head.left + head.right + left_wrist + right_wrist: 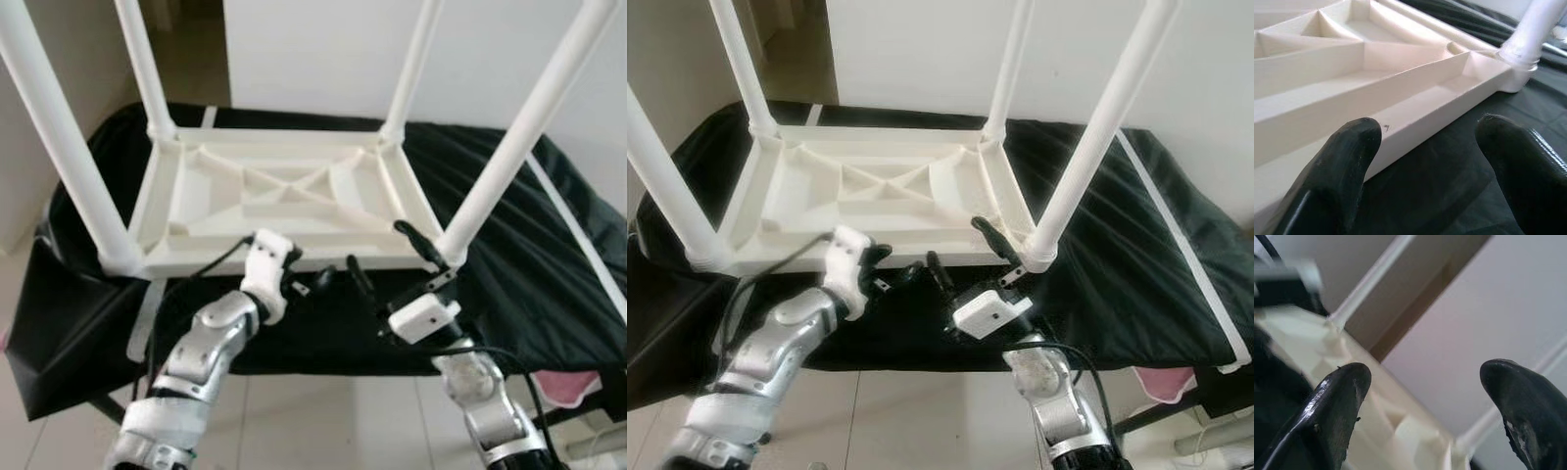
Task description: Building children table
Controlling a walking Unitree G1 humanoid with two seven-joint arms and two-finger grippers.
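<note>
A white children's table (274, 196) lay upside down on a black-draped surface (549, 255), its ribbed underside facing up and its 4 white legs (519, 132) pointing toward the ceiling. It sat around 12 o'clock from the robot, its near edge just ahead of both arms. The left gripper (309, 279) hung at about 11 o'clock, right beside that near rim; its fingers (1347, 161) stood apart, 1 close against the rim, nothing between them. The right gripper (392, 257) was at roughly 1 o'clock, near the front right corner where a leg met the frame. Its 2 fingers (1337, 401) were spread wide and empty, angled up toward the table. Pale floor tiles (323, 421) showed below the black cover.
</note>
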